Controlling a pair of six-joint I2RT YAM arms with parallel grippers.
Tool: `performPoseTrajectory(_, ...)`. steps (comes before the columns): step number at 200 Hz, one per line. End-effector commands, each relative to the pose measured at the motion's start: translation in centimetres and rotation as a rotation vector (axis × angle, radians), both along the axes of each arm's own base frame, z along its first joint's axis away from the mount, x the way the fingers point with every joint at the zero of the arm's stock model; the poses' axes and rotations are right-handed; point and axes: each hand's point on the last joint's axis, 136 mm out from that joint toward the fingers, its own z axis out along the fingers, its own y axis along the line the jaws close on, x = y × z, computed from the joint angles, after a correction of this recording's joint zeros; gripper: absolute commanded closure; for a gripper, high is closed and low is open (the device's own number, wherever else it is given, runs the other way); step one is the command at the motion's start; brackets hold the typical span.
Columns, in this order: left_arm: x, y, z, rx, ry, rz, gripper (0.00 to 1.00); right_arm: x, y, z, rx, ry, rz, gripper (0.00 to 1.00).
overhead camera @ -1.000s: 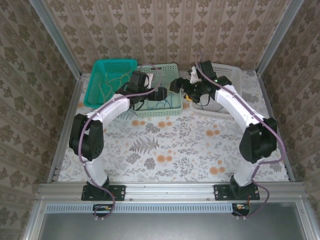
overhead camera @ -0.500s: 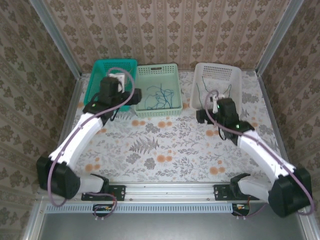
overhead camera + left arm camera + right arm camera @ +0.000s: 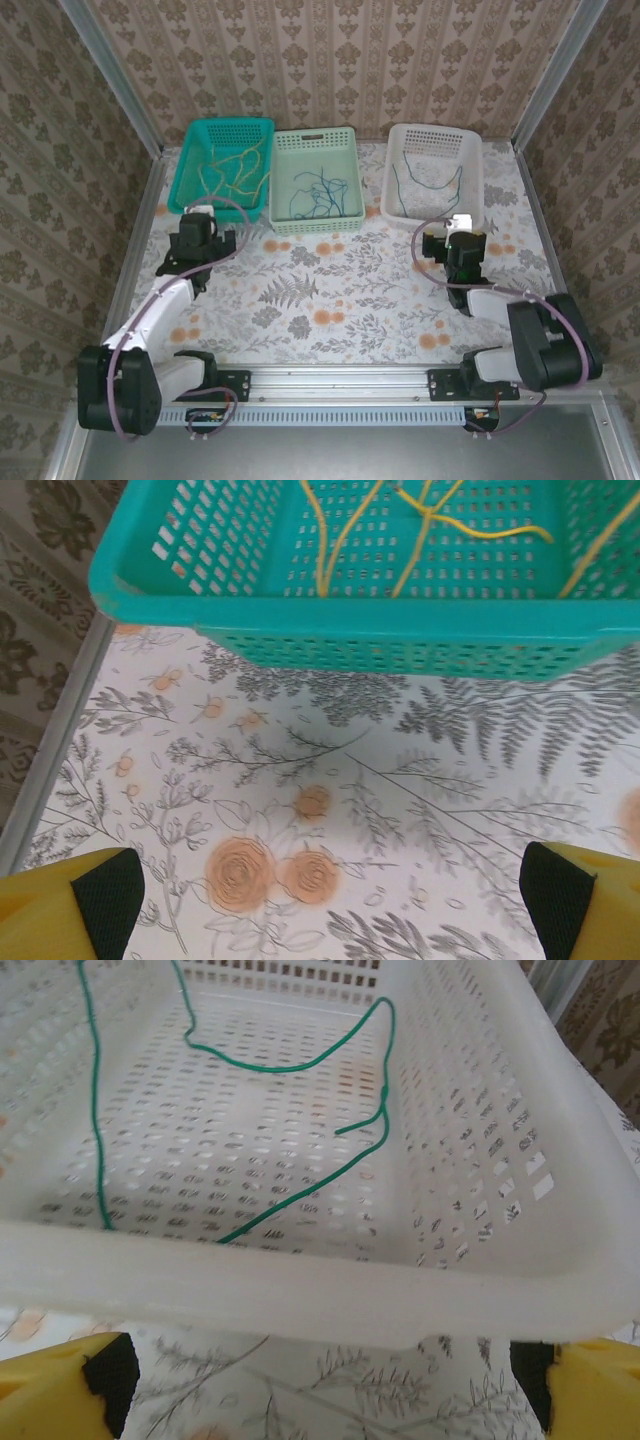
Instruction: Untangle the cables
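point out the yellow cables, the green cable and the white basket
yellow cables [image 3: 428, 511]: left wrist view, where strands cross
green cable [image 3: 290, 1065]: right wrist view, middle of its curve
white basket [image 3: 300, 1290]: right wrist view, near rim

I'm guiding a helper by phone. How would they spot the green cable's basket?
Three baskets stand at the table's far edge. The white basket is the rightmost, set apart, just beyond the right claw. Its neighbours are a teal basket and a pale green basket; it alone is white.
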Motion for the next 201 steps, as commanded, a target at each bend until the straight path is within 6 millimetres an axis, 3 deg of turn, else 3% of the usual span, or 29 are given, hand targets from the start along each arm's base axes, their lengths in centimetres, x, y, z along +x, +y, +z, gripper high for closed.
performPoseTrajectory(1, 2.1, 1.3, 1.4, 0.057, -0.140, 0.010, 0.00, 2.7, 0.1, 2.5, 0.034, -0.142, -0.002, 0.00)
performPoseTrajectory(32, 1.9, 2.0, -0.8, 0.035, -0.155, 0.025, 0.00, 2.9, -0.4, 1.3, 0.069, -0.152, -0.005, 0.00)
performPoseTrajectory(114, 4.9, 1.5, -0.9, -0.023, -0.354, -0.040, 0.00, 3.5, 0.1, 0.8, 0.084, -0.103, 0.039, 0.00)
performPoseTrajectory(142, 5.8, 0.9, -3.6, -0.056, -0.328, -0.090, 0.00, 3.5, 0.1, 0.8, 0.085, -0.102, 0.041, 0.00)
performPoseTrajectory(201, 6.4, 0.7, -3.8, -0.045, -0.303, -0.096, 0.00, 3.5, 0.1, 0.8, 0.086, -0.103, 0.041, 0.00)
